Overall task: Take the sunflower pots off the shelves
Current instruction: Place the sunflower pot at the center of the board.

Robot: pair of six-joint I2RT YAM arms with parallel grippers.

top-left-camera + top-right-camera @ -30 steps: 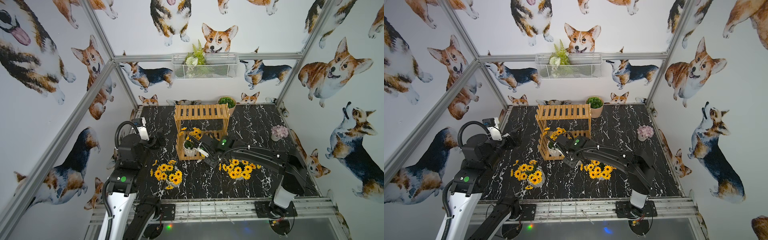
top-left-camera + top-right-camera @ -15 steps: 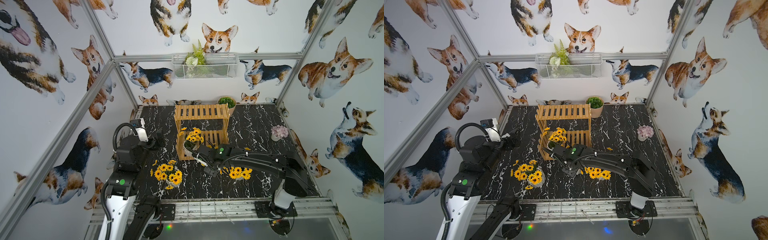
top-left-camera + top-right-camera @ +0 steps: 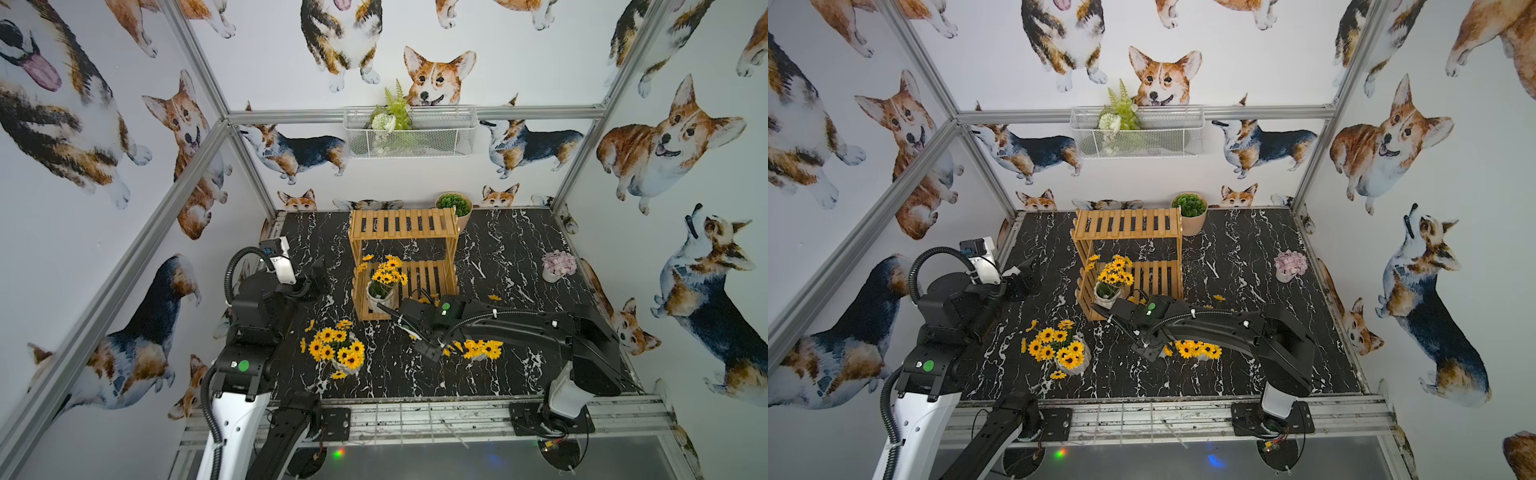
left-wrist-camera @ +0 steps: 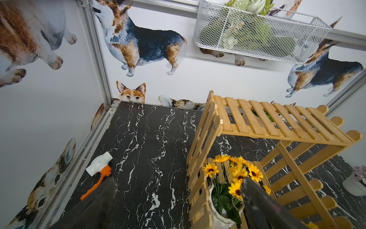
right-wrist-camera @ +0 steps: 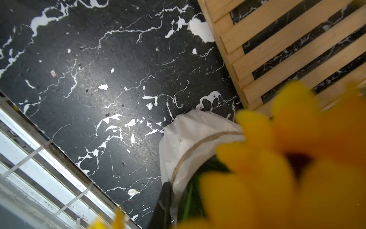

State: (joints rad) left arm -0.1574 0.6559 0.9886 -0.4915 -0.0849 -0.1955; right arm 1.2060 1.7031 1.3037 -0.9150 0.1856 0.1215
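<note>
Top views: one up, one gripped, one down

Small two-tier light-brown slatted wooden shelves [image 3: 403, 224] stand toward the back of the black, white-veined marble tabletop [image 3: 519, 257]. At the front-left corner of their lower tier stands the shelf pot [image 3: 380, 296] — a small white ribbed ceramic pot of yellow, dark-centred artificial sunflowers.

A like sunflower pot, the front pot [image 3: 338, 351], sits on the tabletop in front of the shelves and to their left, well apart from them.

In the right wrist view the right claw [image 5: 171, 188] is pressed together on the rim of a third, the held pot [image 5: 190, 138]. One black finger [image 5: 163, 206] lies against the outside of its white, twine-ringed wall; the other is hidden behind blurred blooms. This pot is off the shelves, just in front of their front-right corner; whether its base touches the tabletop I cannot tell. In both top views only its flowers show, beneath the right arm [image 3: 519, 328].

The left claw [image 4: 178, 179] hangs spread wide over the tabletop, left of the shelves and apart from them.

A beige pot with a green succulent [image 3: 455, 205] stands just behind the shelves' back-right corner — a white pot of pale pink flowers [image 3: 557, 268] near the right wall.
</note>
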